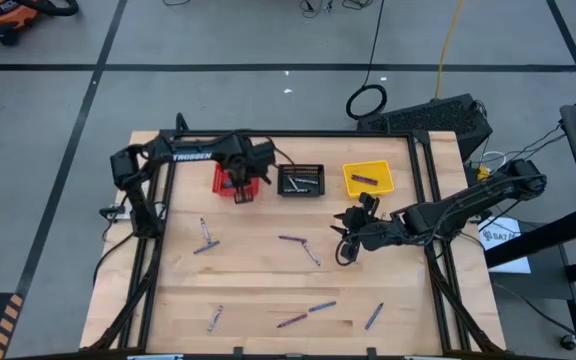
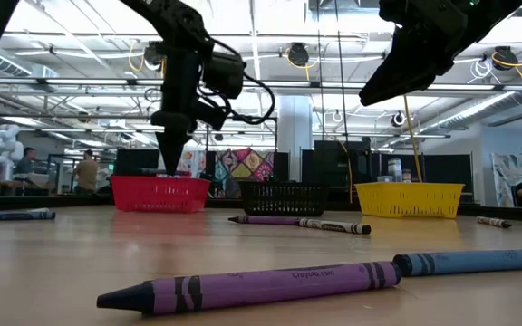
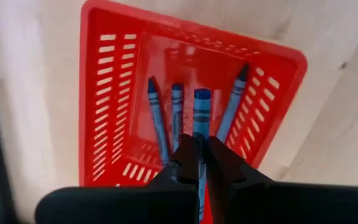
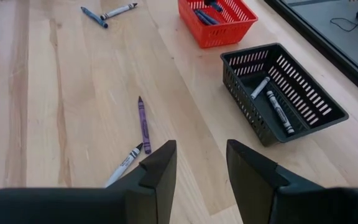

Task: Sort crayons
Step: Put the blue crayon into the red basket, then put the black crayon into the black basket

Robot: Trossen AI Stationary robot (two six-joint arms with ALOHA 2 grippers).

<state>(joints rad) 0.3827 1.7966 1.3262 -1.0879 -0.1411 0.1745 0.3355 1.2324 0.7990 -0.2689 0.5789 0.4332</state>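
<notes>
My left gripper (image 1: 240,185) points down over the red basket (image 1: 224,180) and is shut on a blue crayon (image 3: 202,112). Three more blue crayons (image 3: 157,118) lie on the basket's floor. My right gripper (image 1: 353,225) hangs open above the table's right half, with nothing between its fingers (image 4: 160,168). A purple crayon (image 4: 143,124) and a grey one (image 4: 124,163) lie flat on the wood just ahead of it. The black basket (image 1: 300,180) holds grey crayons (image 4: 277,111), and the yellow basket (image 1: 368,178) holds a purple one. My left gripper pinches the blue crayon between its two fingers (image 3: 185,165), coming from above and pointing down. The crayon lies across the fingers, roughly level, and its ends stick out on either side of the fingertips over the red basket. It is clear of the basket's floor.
Loose crayons lie about the table: a blue and a grey one at the left (image 1: 205,245), a grey one near the front left (image 1: 213,318), and purple and blue ones near the front edge (image 1: 308,313) (image 1: 373,316). The three baskets stand in a row along the far edge.
</notes>
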